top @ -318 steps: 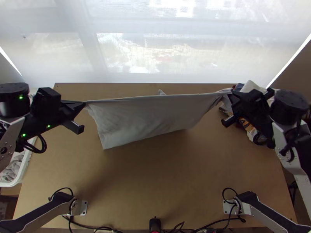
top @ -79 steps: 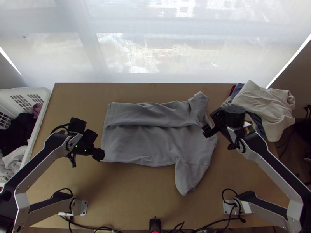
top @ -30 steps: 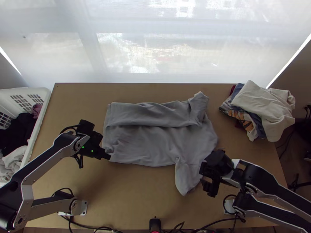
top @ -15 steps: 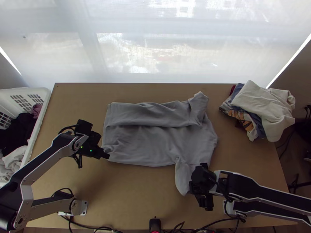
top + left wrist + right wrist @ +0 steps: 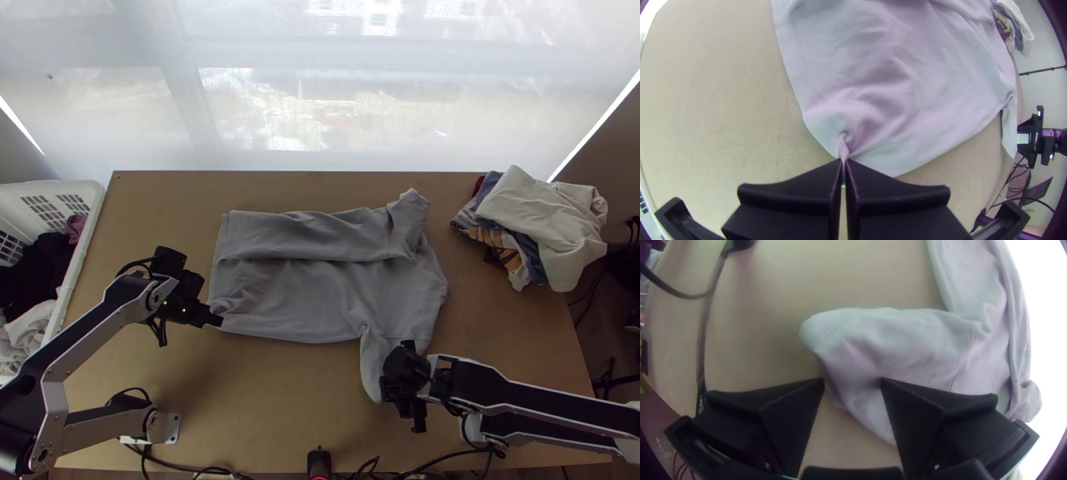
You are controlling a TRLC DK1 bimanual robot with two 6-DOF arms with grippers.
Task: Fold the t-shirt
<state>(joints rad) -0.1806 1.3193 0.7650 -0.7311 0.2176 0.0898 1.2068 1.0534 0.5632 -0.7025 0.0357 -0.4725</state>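
Grey t-shirt (image 5: 296, 296) lies part-folded on the worktop (image 5: 280, 400); left tool (image 5: 219, 321) pinches its hem, right tool (image 5: 406, 390) wide at a sleeve (image 5: 372, 364).

T-shirt (image 5: 296, 296) mid-table (image 5: 272, 400), basket (image 5: 90, 226) at its nine o'clock, clothes pile (image 5: 540, 216) between two and three.

The left arm (image 5: 90, 328) slants over the left side, the left tool (image 5: 221, 322) pinched together; the right arm (image 5: 520, 394) extends over the near right, the right tool (image 5: 411, 389) spread (a clear gap there).
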